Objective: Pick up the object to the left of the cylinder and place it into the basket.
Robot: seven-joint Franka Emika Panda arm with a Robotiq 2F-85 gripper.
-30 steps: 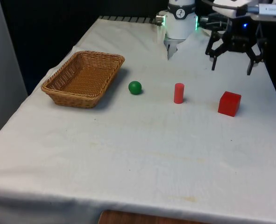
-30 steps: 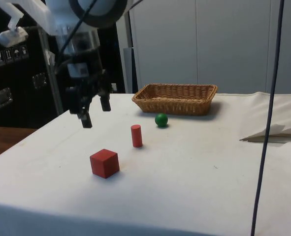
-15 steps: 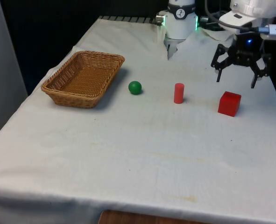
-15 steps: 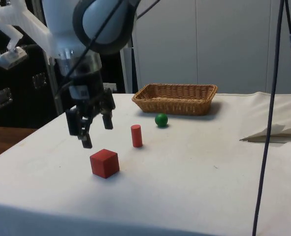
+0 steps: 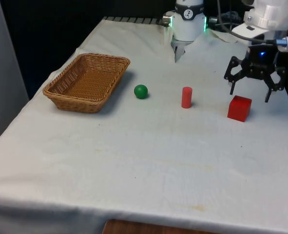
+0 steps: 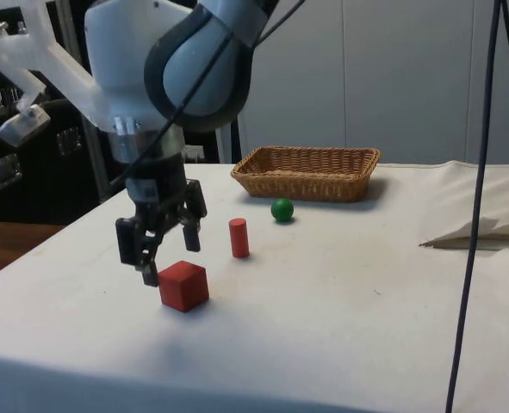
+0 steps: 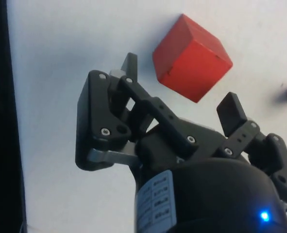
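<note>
White cloth over table; gripper spread wide, empty, above red cube.

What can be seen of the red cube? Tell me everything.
The cube is a plain red block with sharp edges and matte faces, material unclear. It rests flat on the white cloth, at the front view's right of the red cylinder and apart from it. The open gripper hangs close above and slightly behind it, not touching.
</note>
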